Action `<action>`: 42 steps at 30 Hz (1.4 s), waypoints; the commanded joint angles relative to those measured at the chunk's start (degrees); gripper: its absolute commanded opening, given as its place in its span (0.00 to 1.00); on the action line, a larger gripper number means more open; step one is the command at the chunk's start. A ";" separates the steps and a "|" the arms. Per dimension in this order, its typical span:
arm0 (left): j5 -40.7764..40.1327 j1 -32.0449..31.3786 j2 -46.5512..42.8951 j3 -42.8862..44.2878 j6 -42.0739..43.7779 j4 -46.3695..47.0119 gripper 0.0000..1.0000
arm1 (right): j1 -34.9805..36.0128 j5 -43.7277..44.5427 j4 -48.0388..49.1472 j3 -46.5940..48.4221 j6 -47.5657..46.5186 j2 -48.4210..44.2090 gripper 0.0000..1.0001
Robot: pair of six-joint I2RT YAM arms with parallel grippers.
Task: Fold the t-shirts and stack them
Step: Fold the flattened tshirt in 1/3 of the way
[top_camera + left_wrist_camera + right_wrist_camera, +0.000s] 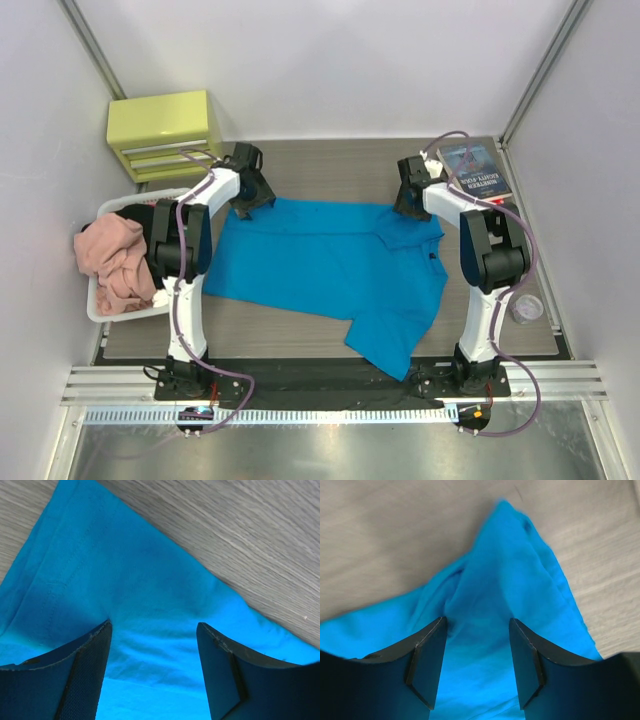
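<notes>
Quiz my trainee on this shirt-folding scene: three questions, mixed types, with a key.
1. True or false: the turquoise t-shirt lies spread out on the table.
2. The pink shirt is: A in the white basket; B folded on the table; C draped over the turquoise one.
3. Fill in: the left gripper and right gripper hold their jaws ____ over the turquoise cloth.
Key: 1 true; 2 A; 3 open.
</notes>
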 commanded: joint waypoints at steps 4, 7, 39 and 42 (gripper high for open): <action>-2.17 0.67 0.60 -0.20 -3.51 -1.06 0.66 | -0.60 0.58 1.41 -3.11 2.45 1.26 0.58; -1.56 1.02 0.86 -1.95 -6.06 0.16 0.65 | -1.47 0.32 1.85 -2.84 2.45 3.11 0.58; 2.04 -6.08 -18.72 -6.83 -7.99 6.27 0.73 | -12.97 -2.49 -7.64 6.13 2.27 -7.34 0.69; 3.81 -11.25 -20.75 -13.64 -16.86 14.55 0.70 | -15.53 -3.45 -5.45 1.12 2.18 -8.13 0.68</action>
